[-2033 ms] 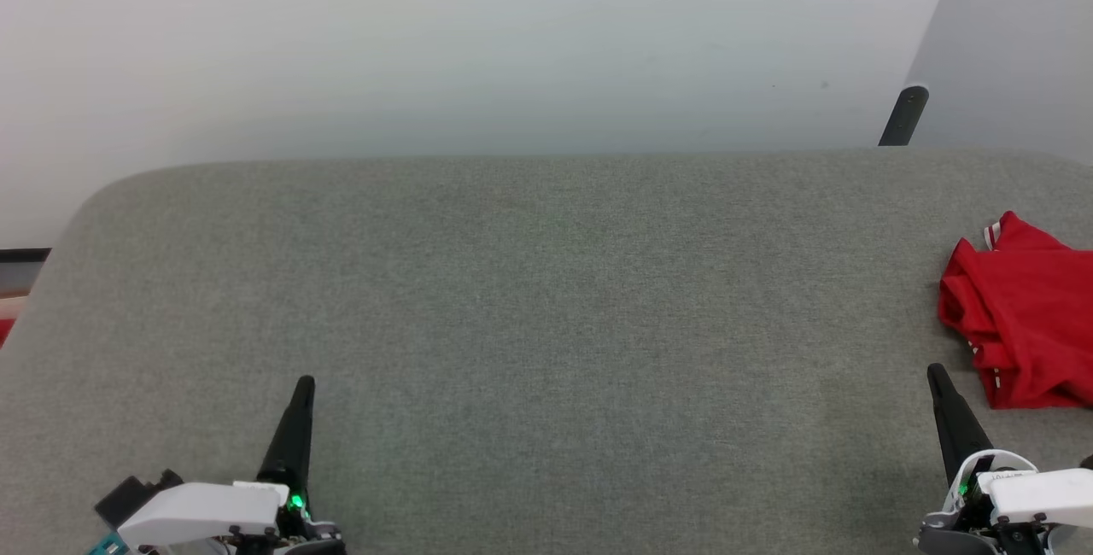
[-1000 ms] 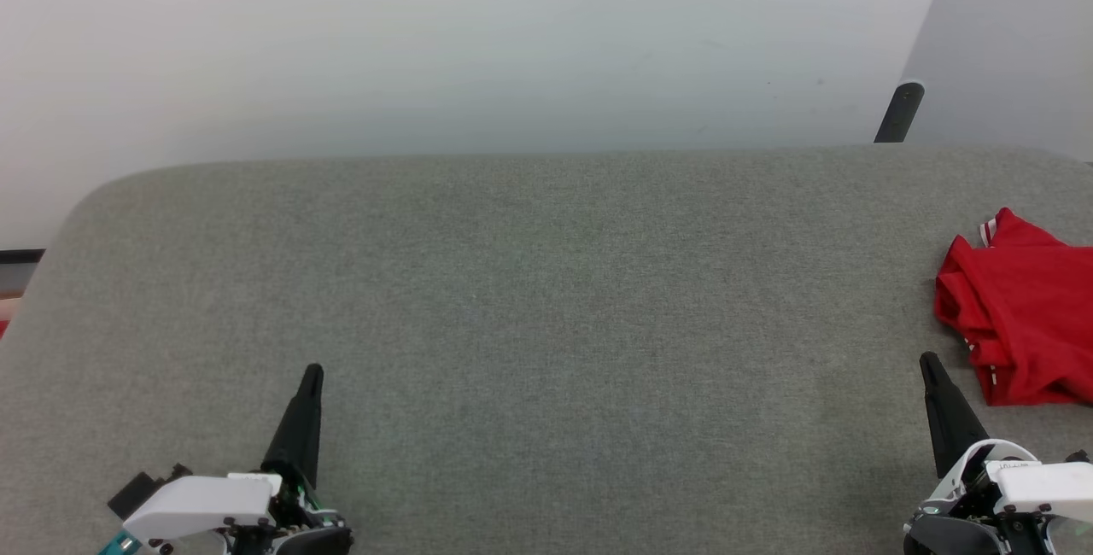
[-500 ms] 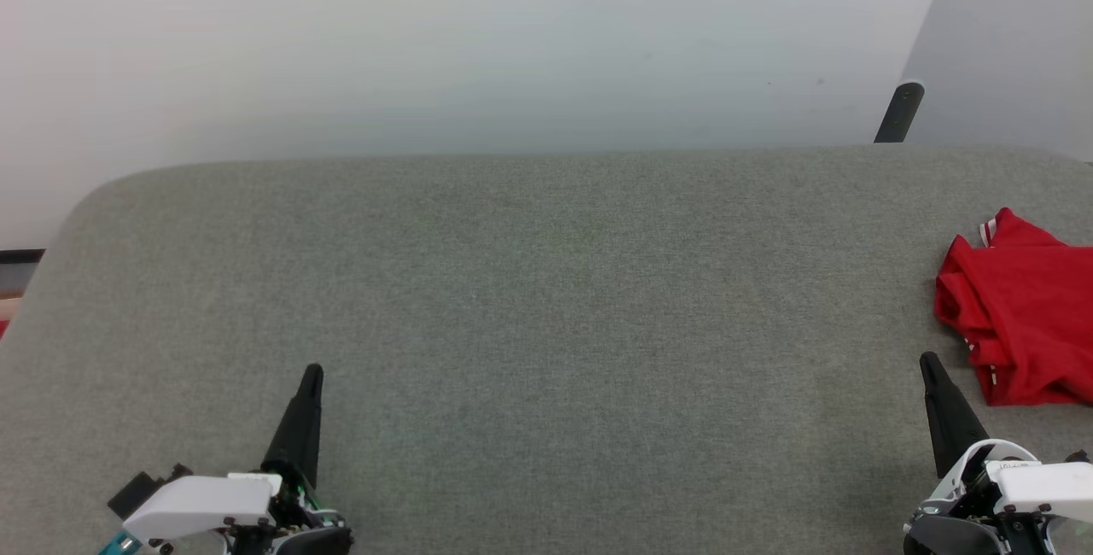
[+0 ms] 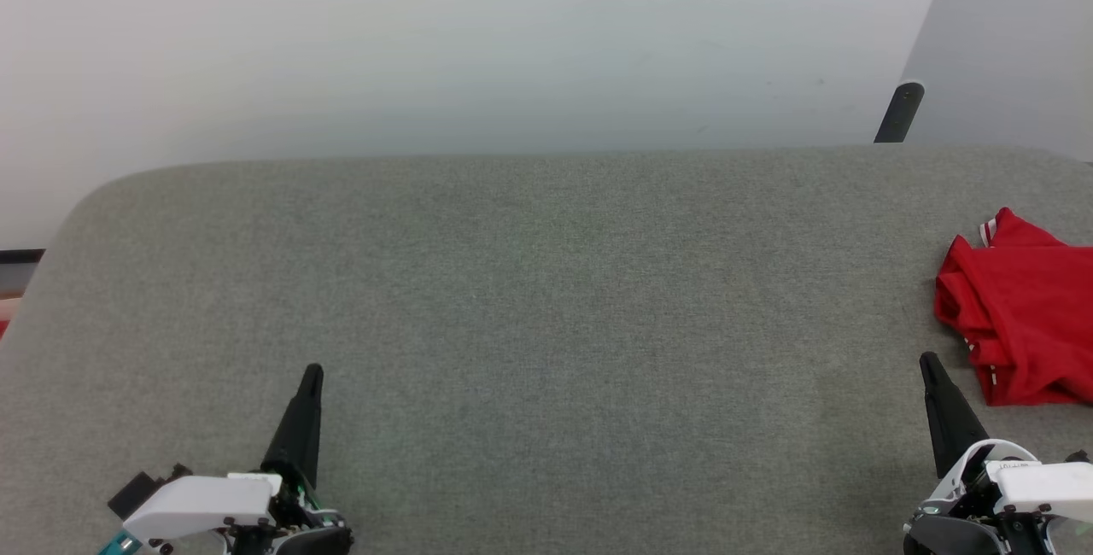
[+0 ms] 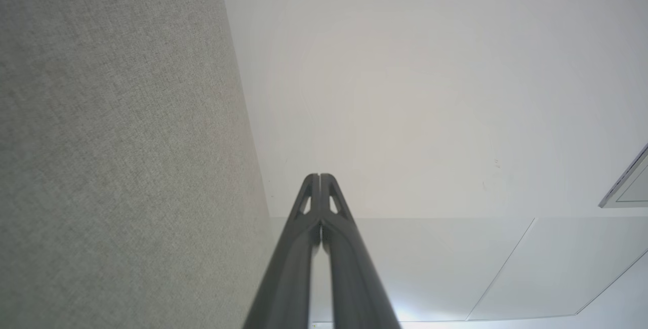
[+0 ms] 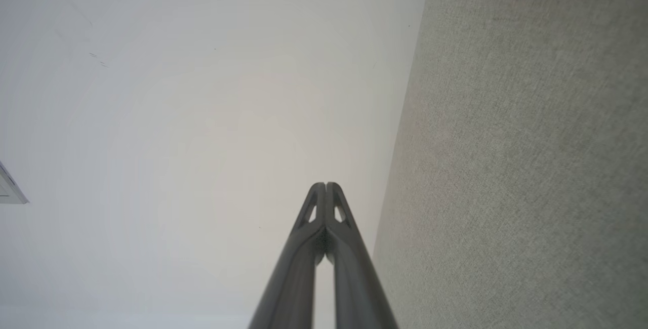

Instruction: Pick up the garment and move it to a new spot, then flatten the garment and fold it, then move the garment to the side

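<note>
The head camera looks from high up, forward and down, over the whole table [image 4: 546,299] to the wall [image 4: 427,43] behind it. The left wrist camera is low and near the table, turned on its side, and looks along the left jaws to the wall: table at its left, wall at its right. The right wrist camera looks along the right jaws, mirrored. It shares the garment [image 4: 1016,316] with the head view.
</note>
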